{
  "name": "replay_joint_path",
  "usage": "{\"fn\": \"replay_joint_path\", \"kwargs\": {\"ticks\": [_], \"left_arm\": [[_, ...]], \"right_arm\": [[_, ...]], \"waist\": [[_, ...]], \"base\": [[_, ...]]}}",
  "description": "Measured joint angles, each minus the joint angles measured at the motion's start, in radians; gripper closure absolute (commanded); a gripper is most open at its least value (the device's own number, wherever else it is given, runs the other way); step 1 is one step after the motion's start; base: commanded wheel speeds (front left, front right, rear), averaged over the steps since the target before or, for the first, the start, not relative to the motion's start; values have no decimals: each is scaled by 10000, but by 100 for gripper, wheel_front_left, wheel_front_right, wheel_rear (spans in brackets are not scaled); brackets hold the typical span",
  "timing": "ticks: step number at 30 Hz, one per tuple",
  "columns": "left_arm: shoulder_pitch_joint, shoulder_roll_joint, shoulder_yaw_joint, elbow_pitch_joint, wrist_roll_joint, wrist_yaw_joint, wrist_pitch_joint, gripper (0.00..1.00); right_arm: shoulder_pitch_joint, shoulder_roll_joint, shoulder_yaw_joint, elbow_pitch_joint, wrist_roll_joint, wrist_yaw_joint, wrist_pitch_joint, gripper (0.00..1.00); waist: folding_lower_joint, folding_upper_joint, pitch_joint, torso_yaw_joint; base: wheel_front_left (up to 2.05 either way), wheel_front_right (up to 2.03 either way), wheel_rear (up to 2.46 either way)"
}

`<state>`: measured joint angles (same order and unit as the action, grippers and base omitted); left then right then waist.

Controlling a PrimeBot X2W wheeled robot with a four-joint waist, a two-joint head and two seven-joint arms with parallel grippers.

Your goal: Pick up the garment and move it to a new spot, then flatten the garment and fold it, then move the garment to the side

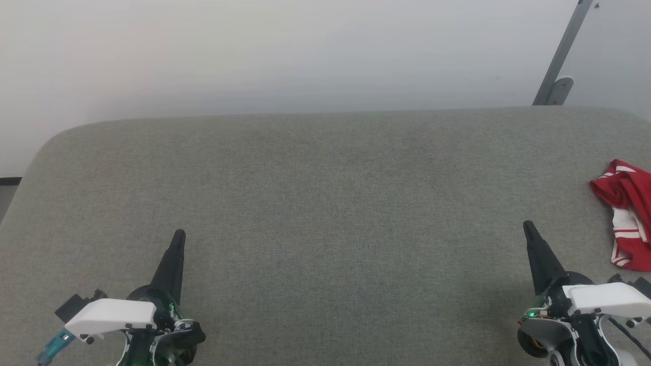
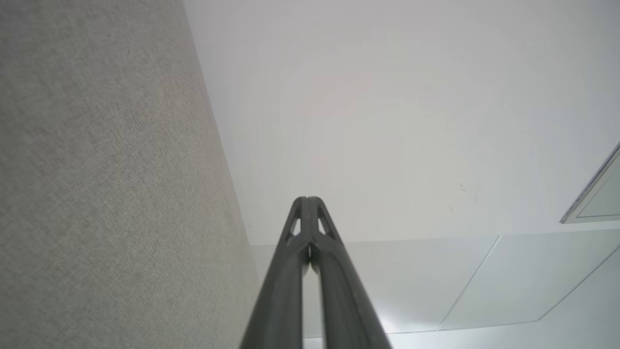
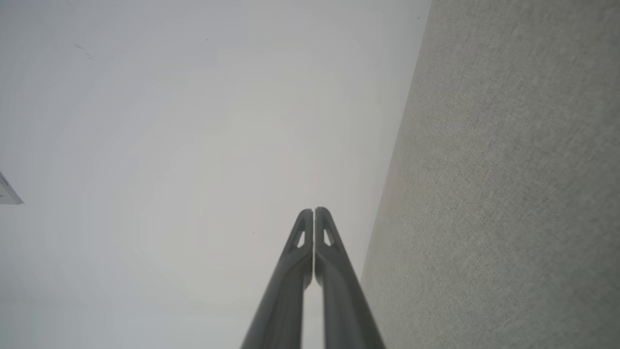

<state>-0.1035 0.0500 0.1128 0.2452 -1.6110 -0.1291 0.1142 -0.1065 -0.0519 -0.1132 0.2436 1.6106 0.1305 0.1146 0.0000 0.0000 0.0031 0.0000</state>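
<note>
left gripper and right gripper sit closed, holding nothing, over the grey fabric surface; the garment lies crumpled at its right edge, near the right gripper but apart.

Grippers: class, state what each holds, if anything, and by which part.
Nothing is held. The left gripper and right gripper both have their fingers shut empty; the red-and-white garment lies crumpled, apart, at the right edge of the grey surface.

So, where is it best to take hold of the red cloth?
Probably the rolled fold at the left end of the red cloth, coming from above and the left with the right claw: the cloth lies bunched, and that fold stands raised, free and nearest.
</note>
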Motion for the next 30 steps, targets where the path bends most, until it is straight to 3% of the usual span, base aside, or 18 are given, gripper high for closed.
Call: {"fn": "replay_joint_path", "kwargs": {"ticks": [30], "left_arm": [[0,0,0,0,0,0,0,100]], "right_arm": [[0,0,-4,0,0,0,0,100]], "waist": [[0,0,0,0]], "base": [[0,0,0]]}}
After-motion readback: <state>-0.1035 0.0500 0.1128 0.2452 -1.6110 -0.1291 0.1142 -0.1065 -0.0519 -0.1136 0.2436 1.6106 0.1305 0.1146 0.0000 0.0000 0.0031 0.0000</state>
